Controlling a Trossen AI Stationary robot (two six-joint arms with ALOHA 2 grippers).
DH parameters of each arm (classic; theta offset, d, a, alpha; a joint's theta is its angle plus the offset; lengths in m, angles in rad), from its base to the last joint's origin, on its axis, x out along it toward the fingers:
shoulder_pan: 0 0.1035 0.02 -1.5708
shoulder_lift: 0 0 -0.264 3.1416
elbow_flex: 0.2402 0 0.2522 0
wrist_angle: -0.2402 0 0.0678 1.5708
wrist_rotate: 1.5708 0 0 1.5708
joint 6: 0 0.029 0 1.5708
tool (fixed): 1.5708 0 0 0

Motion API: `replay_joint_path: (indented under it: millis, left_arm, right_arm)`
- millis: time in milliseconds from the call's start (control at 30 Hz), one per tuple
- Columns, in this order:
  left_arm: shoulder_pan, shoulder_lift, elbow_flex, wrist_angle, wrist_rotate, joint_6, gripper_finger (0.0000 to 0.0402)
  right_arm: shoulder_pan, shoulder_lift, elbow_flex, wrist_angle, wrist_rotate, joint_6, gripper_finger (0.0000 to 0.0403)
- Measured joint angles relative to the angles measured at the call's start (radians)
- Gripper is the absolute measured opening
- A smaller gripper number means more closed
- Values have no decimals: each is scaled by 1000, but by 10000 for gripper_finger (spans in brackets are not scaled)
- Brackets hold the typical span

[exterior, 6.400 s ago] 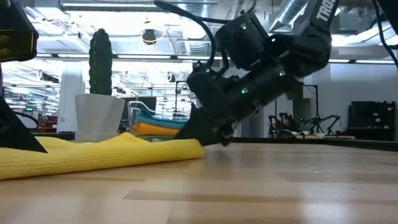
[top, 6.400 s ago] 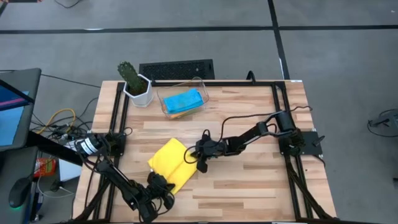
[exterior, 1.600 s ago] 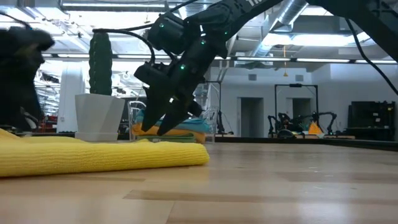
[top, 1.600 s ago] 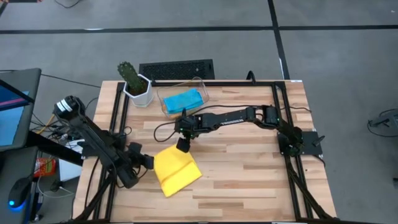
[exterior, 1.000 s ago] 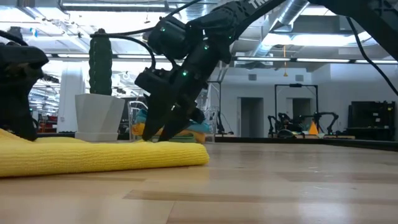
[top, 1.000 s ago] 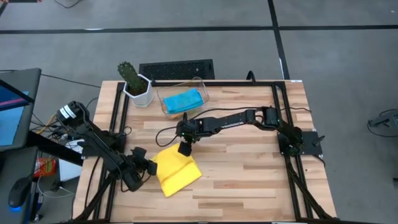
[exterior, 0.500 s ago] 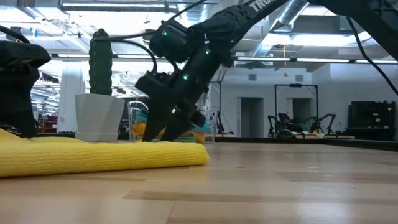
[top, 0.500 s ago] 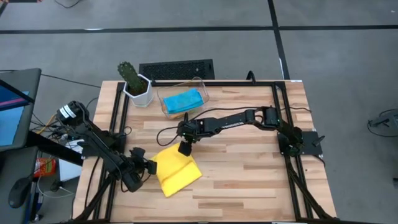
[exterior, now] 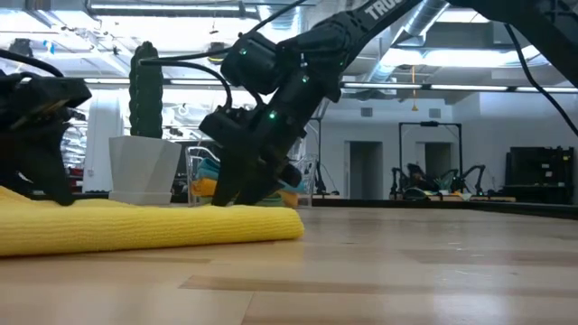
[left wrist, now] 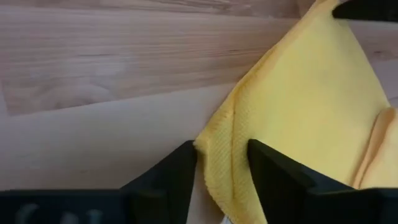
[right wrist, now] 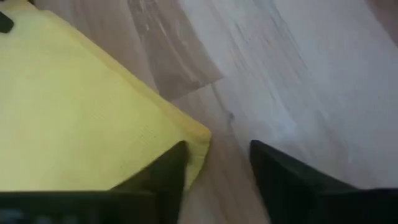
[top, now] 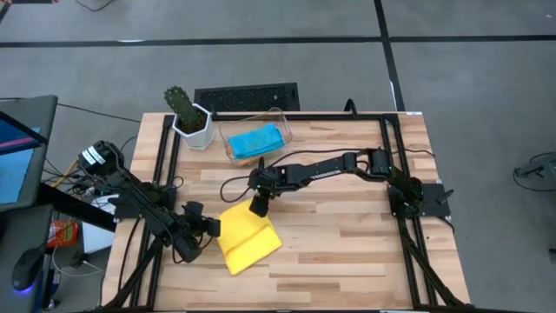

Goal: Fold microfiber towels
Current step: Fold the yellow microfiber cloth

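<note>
The bin (top: 254, 139) hides most of the folded towels stacked inside; only the light blue towel (top: 255, 140) on top shows clearly. The yellow towel (top: 246, 237) lies folded between both pincers. The left gripper (left wrist: 222, 163) straddles its edge, fingers apart. The right gripper (right wrist: 214, 163) stands open at its far corner.

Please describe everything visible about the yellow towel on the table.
The yellow towel is a soft, finely ribbed cloth, folded into a flat rectangle lying askew on the wooden table. The left gripper straddles one edge with open fingers; the right gripper, also open, stands at another corner. In the low view its edge looks thick, layered.
</note>
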Motion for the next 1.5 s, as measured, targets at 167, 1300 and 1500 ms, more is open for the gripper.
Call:
replay_joint_path:
  millis: [167,1300,1500]
  left_arm:
    - [0,1,-2,17,-4,8,102]
    - [28,-96,38,21,-130,137,0]
    - [28,-96,100,23,-96,264,0]
  right_arm:
    - [-2,1,-1,-6,6,-9,121]
    - [0,-136,1,-85,-31,-45,7]
    - [44,-137,1,-120,-26,-45,9]
